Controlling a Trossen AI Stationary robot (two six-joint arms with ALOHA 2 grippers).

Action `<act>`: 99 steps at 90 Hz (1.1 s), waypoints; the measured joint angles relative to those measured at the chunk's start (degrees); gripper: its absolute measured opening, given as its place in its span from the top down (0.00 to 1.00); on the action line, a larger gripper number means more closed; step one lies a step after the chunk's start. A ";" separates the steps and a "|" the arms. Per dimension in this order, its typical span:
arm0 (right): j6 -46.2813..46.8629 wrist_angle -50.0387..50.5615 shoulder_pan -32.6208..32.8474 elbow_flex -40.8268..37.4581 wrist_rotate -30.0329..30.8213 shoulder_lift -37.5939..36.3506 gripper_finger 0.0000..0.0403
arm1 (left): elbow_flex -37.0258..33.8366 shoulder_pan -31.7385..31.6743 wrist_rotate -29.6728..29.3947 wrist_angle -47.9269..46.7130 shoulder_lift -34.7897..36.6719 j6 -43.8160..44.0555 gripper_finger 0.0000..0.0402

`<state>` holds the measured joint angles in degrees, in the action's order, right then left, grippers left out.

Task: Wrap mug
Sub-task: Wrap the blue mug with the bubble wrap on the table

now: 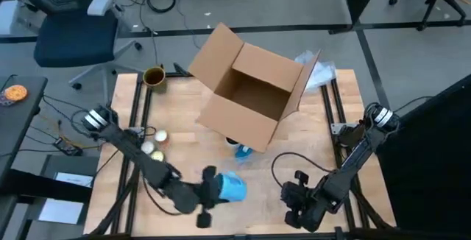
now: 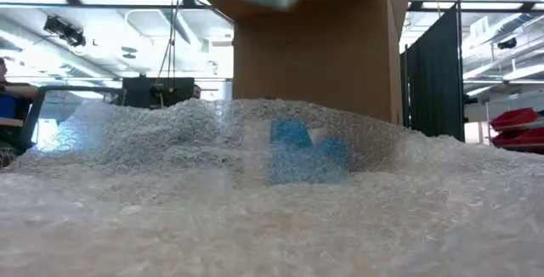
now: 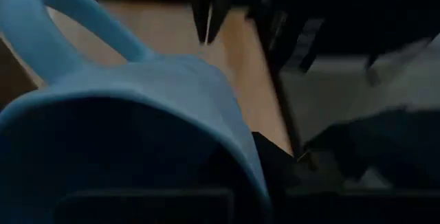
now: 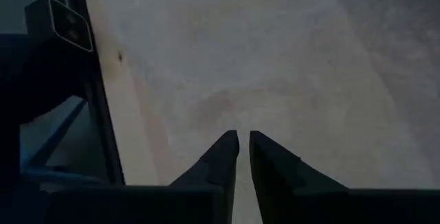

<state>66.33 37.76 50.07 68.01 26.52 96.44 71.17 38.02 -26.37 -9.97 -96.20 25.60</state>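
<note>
Open cardboard box (image 1: 254,93) upright mid-counter (image 1: 324,133). Brass-coloured cup (image 1: 154,76) at far left corner. Office chair (image 1: 73,37) on floor beyond.

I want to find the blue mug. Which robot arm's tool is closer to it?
Left. The left tool is right at the blue mug, which fills the left wrist view. The right tool sits apart from it, nearer the table's right side, fingers nearly together.

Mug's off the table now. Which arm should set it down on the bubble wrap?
Left. The left gripper is shut on the blue mug, held at the near edge of the table. The right gripper is nearly shut and empty over the bubble wrap, better placed to handle the sheet afterwards.
</note>
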 joint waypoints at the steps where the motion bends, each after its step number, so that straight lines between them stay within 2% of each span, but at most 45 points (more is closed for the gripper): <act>1: -0.24 -0.07 -0.06 0.00 -0.22 0.00 0.95 | 1.04 -0.27 0.47 -1.08 -0.55 0.19 1.00; 14: -3.41 -0.22 -1.02 0.00 -1.51 0.00 0.95 | 13.09 -3.85 7.53 -11.73 -8.23 1.59 1.00; 30: -4.97 -0.50 -1.69 0.00 -1.18 0.00 0.95 | 21.61 -7.02 8.68 -20.03 -16.79 1.74 1.00; 54: -5.04 -1.38 -0.32 0.00 -1.18 0.00 0.95 | 22.89 -11.19 9.13 -17.86 -22.89 2.86 1.00; 68: -4.92 -1.29 0.19 0.00 -1.15 0.00 0.95 | 23.07 -11.39 12.52 -24.40 -23.27 3.11 1.00; 99: -4.46 -1.29 0.56 0.00 -1.09 0.00 0.95 | 23.14 -5.30 17.33 -45.04 -21.44 6.12 1.00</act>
<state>61.87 36.47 50.63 68.01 25.43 96.44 94.30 32.72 -9.04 -55.00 -117.64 31.73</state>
